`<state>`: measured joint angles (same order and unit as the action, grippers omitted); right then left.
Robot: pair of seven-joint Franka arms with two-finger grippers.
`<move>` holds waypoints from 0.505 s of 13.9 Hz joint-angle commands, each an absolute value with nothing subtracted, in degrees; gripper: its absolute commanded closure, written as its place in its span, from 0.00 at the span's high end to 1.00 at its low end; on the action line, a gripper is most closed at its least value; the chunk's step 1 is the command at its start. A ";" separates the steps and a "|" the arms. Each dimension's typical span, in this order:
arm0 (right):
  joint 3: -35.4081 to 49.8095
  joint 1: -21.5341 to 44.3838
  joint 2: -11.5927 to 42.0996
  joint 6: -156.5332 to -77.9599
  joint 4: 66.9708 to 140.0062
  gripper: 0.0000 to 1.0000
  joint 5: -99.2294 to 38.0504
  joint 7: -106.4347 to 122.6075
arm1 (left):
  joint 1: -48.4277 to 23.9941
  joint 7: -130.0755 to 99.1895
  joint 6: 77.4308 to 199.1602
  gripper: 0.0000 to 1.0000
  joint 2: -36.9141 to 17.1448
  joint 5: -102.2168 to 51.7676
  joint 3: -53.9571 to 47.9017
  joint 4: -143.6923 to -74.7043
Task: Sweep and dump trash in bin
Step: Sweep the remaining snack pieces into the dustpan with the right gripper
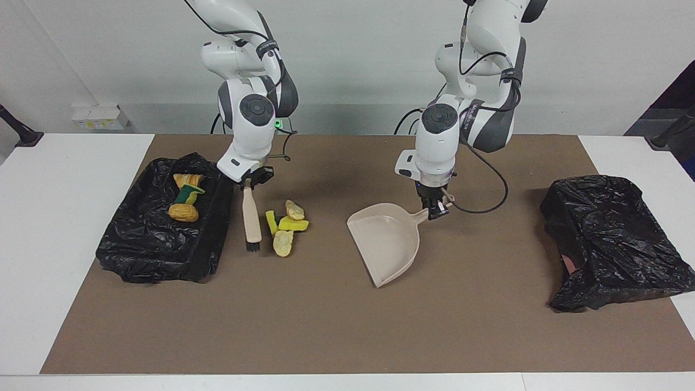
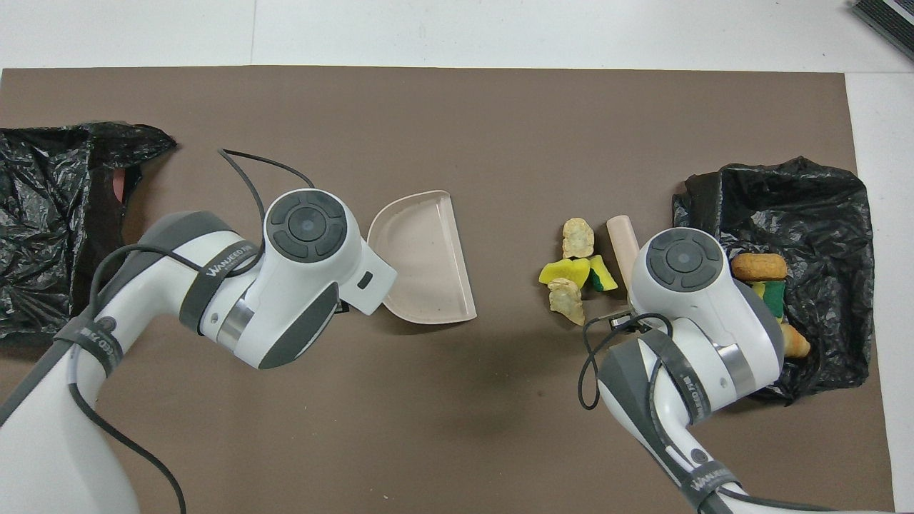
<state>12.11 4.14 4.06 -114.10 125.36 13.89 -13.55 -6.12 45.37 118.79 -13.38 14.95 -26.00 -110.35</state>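
Note:
The trash [image 1: 285,226] [image 2: 575,274], a small pile of yellow-green sponge chunks and tan lumps, lies on the brown mat. My right gripper [image 1: 251,183] is shut on the handle of the beige brush [image 1: 251,218] [image 2: 621,238], whose bristles point down at the mat between the pile and the black-bagged bin [image 1: 214,228] [image 2: 696,214]. My left gripper [image 1: 436,209] is shut on the handle of the beige dustpan [image 1: 388,241] [image 2: 427,265]. The pan rests toward the left arm's end, its open mouth facing the pile. In the overhead view both wrists hide their grippers.
Several scraps [image 1: 185,197] [image 2: 758,267] lie inside the bin. A second crumpled black bag [image 1: 608,244] [image 2: 50,214] sits at the left arm's end of the table. The brown mat [image 1: 326,331] covers the middle, with white table beside it.

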 commanded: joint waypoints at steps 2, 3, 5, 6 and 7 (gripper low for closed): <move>13.00 5.09 6.23 -115.84 125.77 0.00 8.62 -16.08 | -7.12 46.06 124.36 0.00 -9.32 15.21 -27.33 -117.68; 13.44 5.53 6.85 -116.19 125.77 0.00 7.40 -17.13 | -7.21 45.88 124.45 0.00 -9.32 15.21 -27.51 -117.95; 16.59 5.62 7.82 -117.77 125.42 0.00 3.54 -18.02 | -7.12 44.92 123.93 0.00 -8.79 15.21 -27.51 -118.47; 17.92 5.63 8.61 -118.03 125.16 0.00 1.17 -18.10 | -7.12 44.83 123.84 0.00 -8.27 15.21 -27.51 -119.26; 19.50 5.71 9.40 -118.65 124.90 0.00 -0.08 -18.37 | -6.86 44.82 123.49 0.00 -8.26 15.21 -27.51 -119.53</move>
<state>16.84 5.80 7.20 -117.05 125.40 3.14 -17.49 -7.02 44.97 122.98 -10.76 14.95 -27.70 -116.06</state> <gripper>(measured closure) 0.740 0.692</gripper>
